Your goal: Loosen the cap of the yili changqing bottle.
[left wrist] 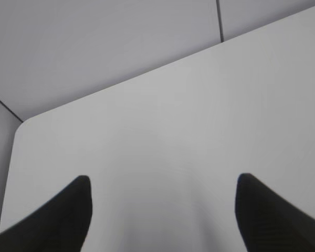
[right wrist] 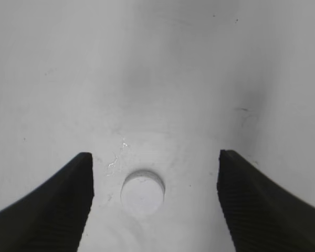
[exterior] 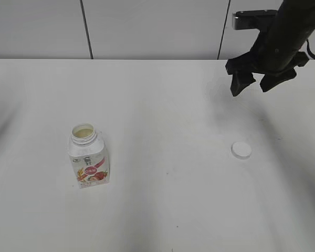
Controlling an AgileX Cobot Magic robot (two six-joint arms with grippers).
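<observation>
The yili changqing bottle [exterior: 88,156] stands upright on the white table at the left, its neck open with pale liquid showing inside. The cap [exterior: 241,150] lies flat on the table far to its right, apart from the bottle. My right gripper [exterior: 256,83] hangs open high above the table, behind the cap. In the right wrist view the cap [right wrist: 142,191] lies on the table below and between the spread fingers, untouched by the right gripper [right wrist: 155,163]. My left gripper [left wrist: 163,184] is open over bare table, holding nothing, and is out of the exterior view.
The white table [exterior: 163,105] ends at a grey panelled wall at the back. The left wrist view shows the table's rounded far corner [left wrist: 26,126] and the wall behind it.
</observation>
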